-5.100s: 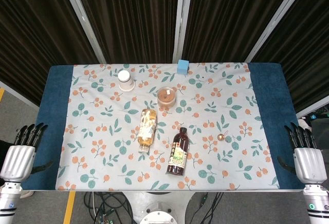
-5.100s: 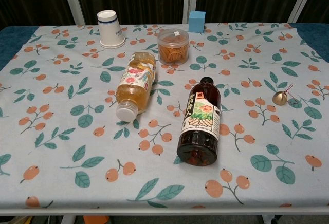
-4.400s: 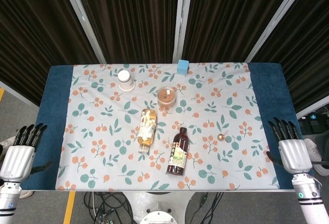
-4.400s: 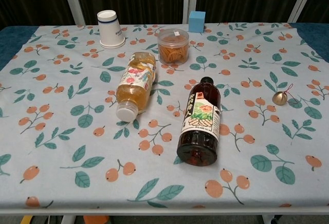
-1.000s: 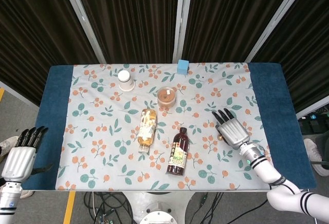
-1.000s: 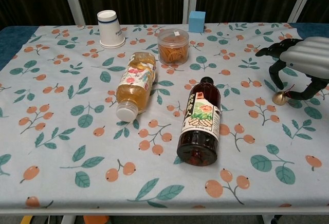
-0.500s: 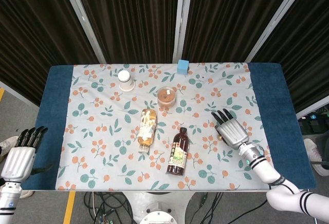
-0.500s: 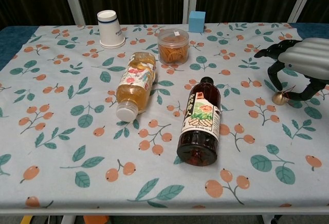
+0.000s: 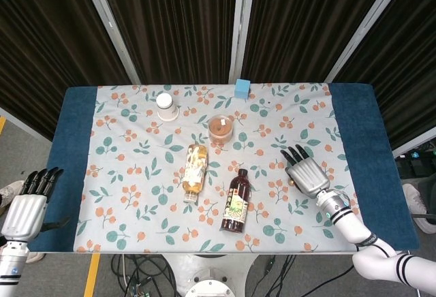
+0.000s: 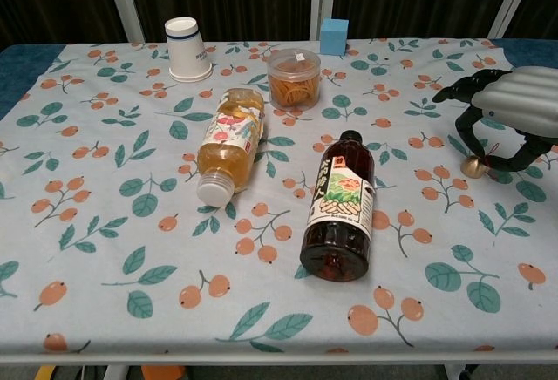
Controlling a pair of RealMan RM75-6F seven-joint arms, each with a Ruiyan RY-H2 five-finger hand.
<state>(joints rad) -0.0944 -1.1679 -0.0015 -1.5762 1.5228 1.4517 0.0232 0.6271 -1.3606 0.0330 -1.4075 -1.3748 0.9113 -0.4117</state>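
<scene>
- Since a second ago the right hand (image 10: 510,105) has sunk a little over the small gold bell (image 10: 473,166); nothing else on the bench (image 9: 354,116) has shifted.
- Its fingers (image 10: 462,123) arch apart around the bell (gripping nothing), thumb just beside it.
- The bell sits right of the dark bottle (image 10: 338,206).
- The left hand (image 9: 26,208) hangs off the bench's near-left corner, fingers straight, empty.

The right hand (image 10: 510,114) is silver with black fingers (image 10: 460,129), above a gold bell (image 10: 472,166) on a red cord. The cloth (image 10: 113,223) is pale with orange berries and teal leaves, over a dark blue worktop (image 9: 75,140). The cube (image 10: 333,37) is light blue.
</scene>
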